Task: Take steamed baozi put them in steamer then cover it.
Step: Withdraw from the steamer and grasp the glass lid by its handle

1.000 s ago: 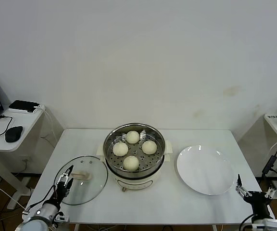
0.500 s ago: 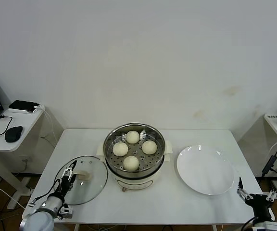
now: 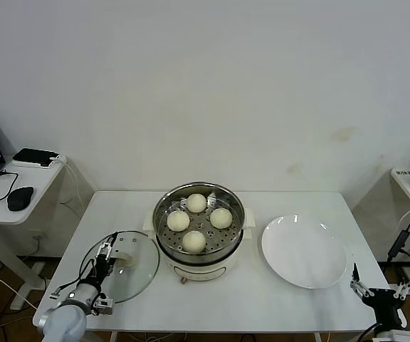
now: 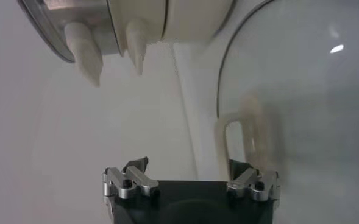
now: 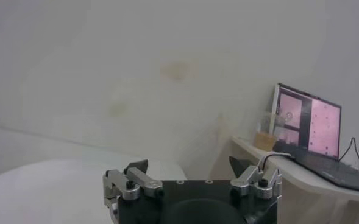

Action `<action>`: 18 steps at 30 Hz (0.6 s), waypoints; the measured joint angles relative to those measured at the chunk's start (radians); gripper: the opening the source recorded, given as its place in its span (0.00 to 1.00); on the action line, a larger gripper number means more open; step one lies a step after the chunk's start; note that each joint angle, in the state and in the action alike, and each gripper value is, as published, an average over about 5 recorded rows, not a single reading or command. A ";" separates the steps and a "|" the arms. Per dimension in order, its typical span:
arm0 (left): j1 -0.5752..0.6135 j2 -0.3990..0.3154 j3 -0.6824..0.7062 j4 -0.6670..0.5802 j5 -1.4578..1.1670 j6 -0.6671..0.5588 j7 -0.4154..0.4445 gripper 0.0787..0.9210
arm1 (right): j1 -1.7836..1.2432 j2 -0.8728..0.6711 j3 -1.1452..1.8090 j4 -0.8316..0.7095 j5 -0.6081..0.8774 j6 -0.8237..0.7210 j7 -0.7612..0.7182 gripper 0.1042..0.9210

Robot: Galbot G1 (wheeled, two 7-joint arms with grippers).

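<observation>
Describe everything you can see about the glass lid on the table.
The cover is a round clear glass lid with a thin metal rim and a cream oblong handle on top. It lies flat on the white table, left of the steamer, its edge close to the pot base. The open left gripper is at its handle.

Probably office-lab: bare wall (image 3: pixel 205 85), laptop desk (image 3: pixel 20 185).
</observation>
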 measured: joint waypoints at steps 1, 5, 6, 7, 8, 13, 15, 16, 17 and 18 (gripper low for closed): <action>0.000 -0.001 0.001 0.003 -0.002 0.000 0.000 0.82 | 0.000 0.000 0.000 0.000 -0.001 0.000 0.000 0.88; 0.002 -0.004 -0.001 0.011 -0.009 0.000 0.000 0.69 | -0.002 0.000 -0.003 0.004 -0.002 0.000 0.000 0.88; 0.003 -0.004 -0.002 0.012 -0.010 -0.001 -0.001 0.66 | -0.003 0.000 -0.003 0.005 -0.001 0.000 0.000 0.88; 0.003 -0.005 -0.004 0.014 -0.011 -0.001 -0.002 0.62 | -0.003 -0.001 -0.004 0.007 -0.001 -0.001 0.000 0.88; 0.003 -0.006 -0.005 0.016 -0.011 -0.002 -0.003 0.59 | -0.004 -0.002 -0.005 0.009 0.001 -0.002 0.001 0.88; 0.005 -0.009 -0.011 0.020 -0.012 -0.004 -0.006 0.42 | -0.010 -0.006 -0.009 0.019 0.011 -0.009 0.002 0.88; 0.007 -0.011 -0.013 0.020 -0.013 -0.004 -0.008 0.35 | -0.011 -0.007 -0.010 0.023 0.013 -0.010 0.002 0.88; 0.008 -0.012 -0.014 0.021 -0.013 -0.005 -0.008 0.31 | -0.011 -0.007 -0.011 0.025 0.014 -0.010 0.002 0.88; 0.009 -0.013 -0.015 0.021 -0.013 -0.006 -0.010 0.28 | -0.011 -0.008 -0.011 0.026 0.014 -0.010 0.002 0.88; 0.010 -0.014 -0.016 0.022 -0.014 -0.007 -0.011 0.25 | -0.012 -0.008 -0.012 0.027 0.014 -0.010 0.002 0.88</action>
